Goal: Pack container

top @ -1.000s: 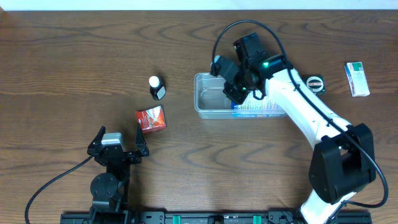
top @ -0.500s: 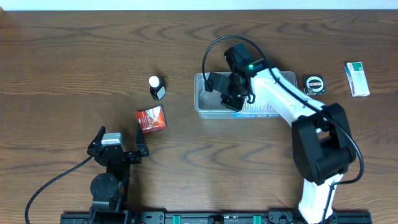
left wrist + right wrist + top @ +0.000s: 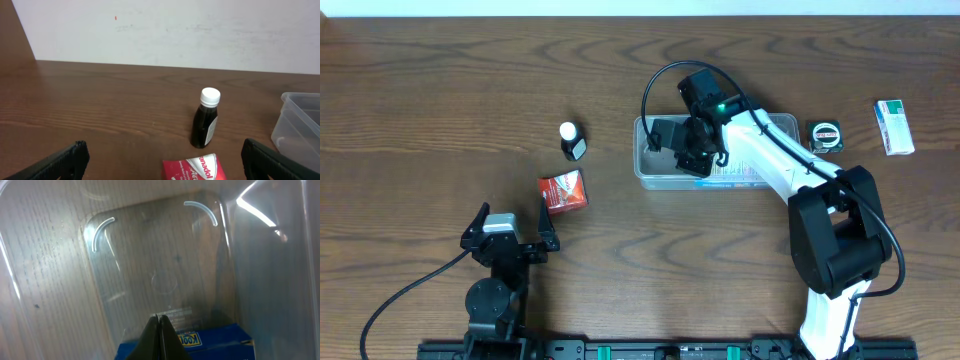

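The clear container [image 3: 645,172] lies at centre right of the table, with a blue box [image 3: 735,174] lying in its right half. My right gripper [image 3: 692,152] is down inside the container, above its left half. In the right wrist view the right gripper [image 3: 159,326] is shut with nothing between its fingers. It sits over the blue box's [image 3: 220,345] edge and points at the container's bare floor [image 3: 150,255]. My left gripper [image 3: 510,230] rests open near the front. Its open left gripper [image 3: 163,147] faces a red box [image 3: 194,168], a dark bottle [image 3: 206,120] and the container's wall [image 3: 300,125].
The red box [image 3: 563,191] and the white-capped dark bottle [image 3: 570,141] stand left of the container. A round black item [image 3: 827,135] and a green-and-white box [image 3: 893,126] lie to its right. The right arm's cable loops over the container's far rim.
The right arm came down and its shut gripper moved lower over the container's left half. The left arm stayed still.
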